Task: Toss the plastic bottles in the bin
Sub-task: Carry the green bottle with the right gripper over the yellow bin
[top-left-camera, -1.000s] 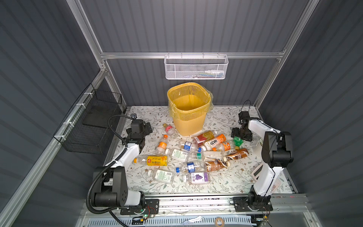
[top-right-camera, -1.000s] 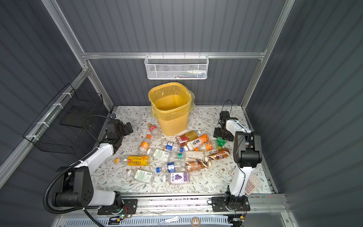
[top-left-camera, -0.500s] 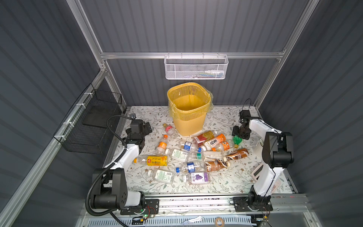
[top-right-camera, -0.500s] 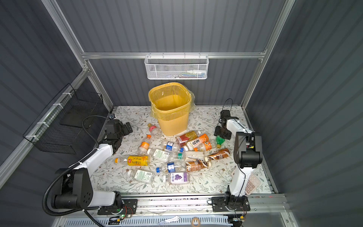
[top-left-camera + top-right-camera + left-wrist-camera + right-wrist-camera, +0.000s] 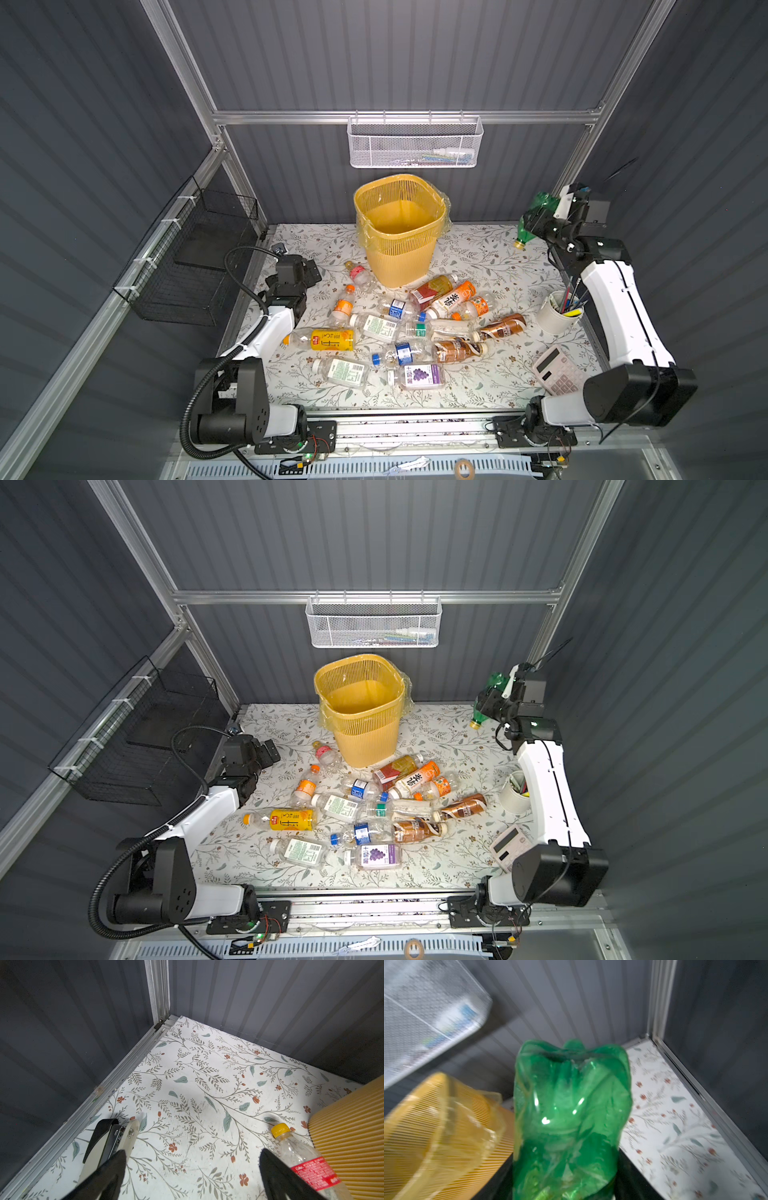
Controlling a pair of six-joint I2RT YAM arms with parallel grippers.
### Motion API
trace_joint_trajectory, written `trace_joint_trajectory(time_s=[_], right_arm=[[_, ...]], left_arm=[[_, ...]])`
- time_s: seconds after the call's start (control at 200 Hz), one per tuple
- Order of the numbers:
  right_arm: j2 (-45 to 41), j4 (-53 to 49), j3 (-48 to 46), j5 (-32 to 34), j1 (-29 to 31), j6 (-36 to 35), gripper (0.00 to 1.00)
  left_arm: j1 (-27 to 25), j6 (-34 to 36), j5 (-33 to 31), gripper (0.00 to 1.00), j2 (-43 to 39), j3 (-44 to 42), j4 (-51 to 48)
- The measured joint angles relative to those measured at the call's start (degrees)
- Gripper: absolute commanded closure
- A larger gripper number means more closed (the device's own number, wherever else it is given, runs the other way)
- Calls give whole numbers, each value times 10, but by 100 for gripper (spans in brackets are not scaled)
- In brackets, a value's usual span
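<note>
My right gripper [image 5: 537, 220] [image 5: 489, 701] [image 5: 566, 1188] hangs above the table's far right corner, shut on a crushed green plastic bottle [image 5: 542, 204] [image 5: 495, 683] [image 5: 571, 1105] whose yellow cap points down. The yellow lattice bin [image 5: 399, 249] [image 5: 365, 733] [image 5: 425, 1126] stands at the back middle, to the left of that bottle. Several other plastic bottles [image 5: 328, 338] [image 5: 291, 818] lie in a heap in front of the bin. My left gripper [image 5: 305, 272] [image 5: 262, 752] [image 5: 192, 1167] is open and low at the left, beside a red-labelled bottle [image 5: 307, 1165] [image 5: 359, 274].
A white pen cup [image 5: 555, 318] and a calculator [image 5: 559, 374] sit at the right under my right arm. A white mesh basket [image 5: 415, 143] hangs on the back wall, a black wire basket [image 5: 195, 257] on the left wall. A stapler [image 5: 108, 1142] lies by my left finger.
My right gripper has shut on the green bottle and raised it off the table toward the far right corner. The left arm has barely moved.
</note>
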Motion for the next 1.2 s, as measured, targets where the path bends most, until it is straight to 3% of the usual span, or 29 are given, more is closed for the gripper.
trace_joint_trajectory(time_s=[0.12,0.25,0.46,0.56,0.675,1.001,1.201], right_arm=[[18,47,70,-38,41,37,43],[105,77,204,-90,116,63,38],[356,-28,549,-128,222,40,2],[420,-96,629,-120,227,23,1],[382,-120,561,-92,207,16,1],[83,-15,189,-39,146,7,1],[9,21,-10,-16,115,21,1]], left_arm=[[0,-7,10,0,-8,-7,0],[0,-15,21,0,-17,-10,-2],[0,-26,30,0,-18,-10,-20],[0,-28,31,0,-18,-10,-31],[0,-28,31,0,-18,-9,-47],[0,-55,41,0,-20,3,-69],[0,-81,59,0,-16,19,-75]])
